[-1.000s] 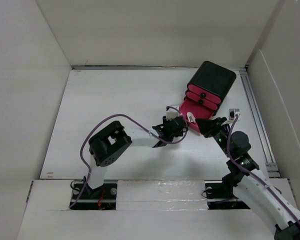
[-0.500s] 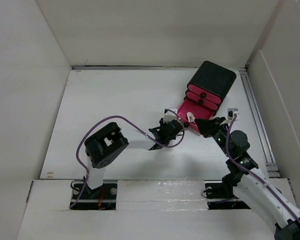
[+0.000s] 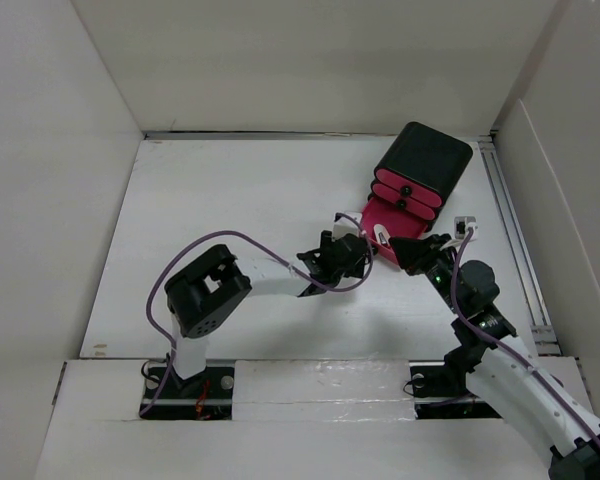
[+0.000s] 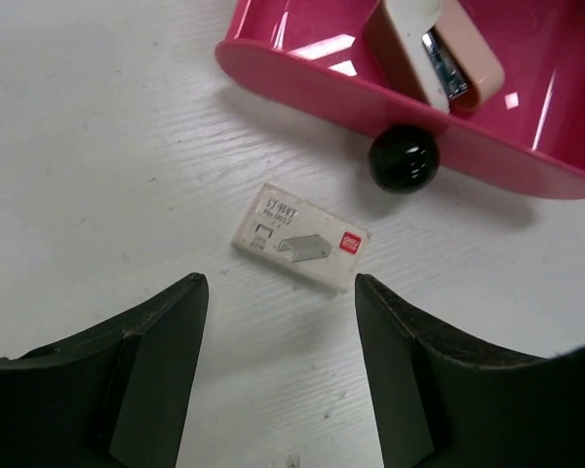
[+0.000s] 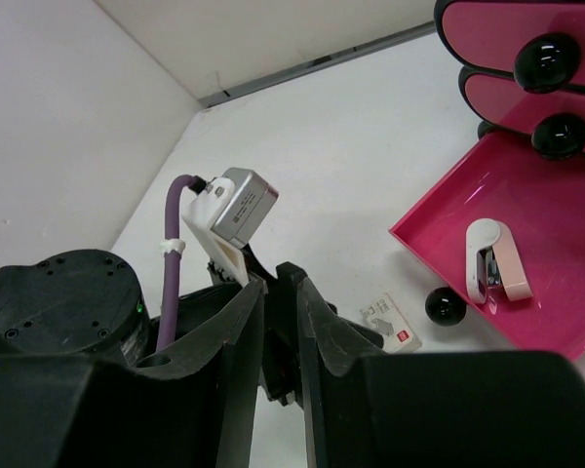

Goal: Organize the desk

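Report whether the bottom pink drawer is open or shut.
Open. The bottom drawer is pulled out, a stapler exposed inside; the two drawers above sit flush.

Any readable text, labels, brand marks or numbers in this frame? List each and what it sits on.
Staple box lying on the desk: a dark printed line at its top-left corner, too blurred to read.
Same box, red square logo at one end: white lettering, too small to read.
Stapler in the open pink drawer: no text visible.
Nothing else in any view carries text.
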`<state>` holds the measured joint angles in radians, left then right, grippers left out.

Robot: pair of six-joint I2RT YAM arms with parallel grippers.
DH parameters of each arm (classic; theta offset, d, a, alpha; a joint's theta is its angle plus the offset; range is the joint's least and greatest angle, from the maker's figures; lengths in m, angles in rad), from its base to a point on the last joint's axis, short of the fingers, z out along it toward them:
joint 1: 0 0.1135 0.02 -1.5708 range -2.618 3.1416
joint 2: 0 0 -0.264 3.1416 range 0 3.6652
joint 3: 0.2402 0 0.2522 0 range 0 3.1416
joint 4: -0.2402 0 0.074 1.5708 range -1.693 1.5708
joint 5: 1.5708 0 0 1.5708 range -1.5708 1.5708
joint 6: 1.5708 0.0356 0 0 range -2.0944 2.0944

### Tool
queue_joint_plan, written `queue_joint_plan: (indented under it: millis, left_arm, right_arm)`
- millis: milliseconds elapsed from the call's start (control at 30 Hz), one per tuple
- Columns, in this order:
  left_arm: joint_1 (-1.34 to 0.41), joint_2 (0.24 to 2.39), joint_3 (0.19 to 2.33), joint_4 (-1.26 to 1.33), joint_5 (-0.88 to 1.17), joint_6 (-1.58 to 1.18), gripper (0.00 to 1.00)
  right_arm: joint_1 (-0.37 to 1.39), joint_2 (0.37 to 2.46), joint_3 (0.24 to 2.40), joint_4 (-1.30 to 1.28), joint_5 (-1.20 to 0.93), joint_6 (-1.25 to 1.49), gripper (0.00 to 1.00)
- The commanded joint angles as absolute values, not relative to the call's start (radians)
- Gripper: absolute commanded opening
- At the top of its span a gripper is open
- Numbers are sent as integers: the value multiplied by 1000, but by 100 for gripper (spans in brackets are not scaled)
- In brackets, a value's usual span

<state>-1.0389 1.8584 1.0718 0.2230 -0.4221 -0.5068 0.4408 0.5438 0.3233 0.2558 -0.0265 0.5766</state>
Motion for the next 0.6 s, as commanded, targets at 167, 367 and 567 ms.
queue_joint_plan:
  millis: [167,367,567]
  left_arm:
    - [-1039,1940,1210,213,-428,-529,57]
    - [-1039,1988,1262,164,-440,-517,56]
    - [-1039,2017,1290,109,-480,-488,56]
  right_arm:
    - [451,548,330,322,-29,569,26]
    - [451,560,333,324,-31,569,26]
    - [451,561,333,325,-32,571,26]
